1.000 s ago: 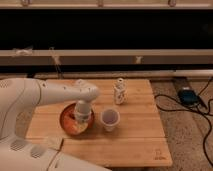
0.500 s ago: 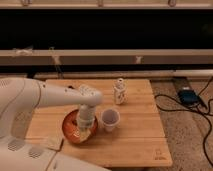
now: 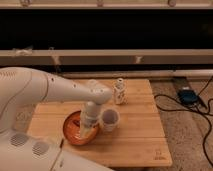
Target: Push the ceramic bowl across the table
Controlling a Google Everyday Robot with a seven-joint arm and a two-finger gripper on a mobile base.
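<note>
The ceramic bowl (image 3: 73,129) is orange-red inside with a darker rim. It sits on the front left part of the light wooden table (image 3: 140,140). My white arm reaches in from the left and bends down over the bowl. My gripper (image 3: 86,132) is above the bowl at its right side, close to the small pale cup (image 3: 110,119). The arm hides part of the bowl.
A small white patterned bottle (image 3: 119,91) stands near the table's back edge. A small mark (image 3: 159,154) is at the front right corner. A dark box with cables (image 3: 188,96) lies on the floor to the right. A dark wall with rails runs behind.
The bowl has slid toward the table's front edge with the gripper above it. The arm's wrist has moved forward and up. The cup and bottle have not moved.
</note>
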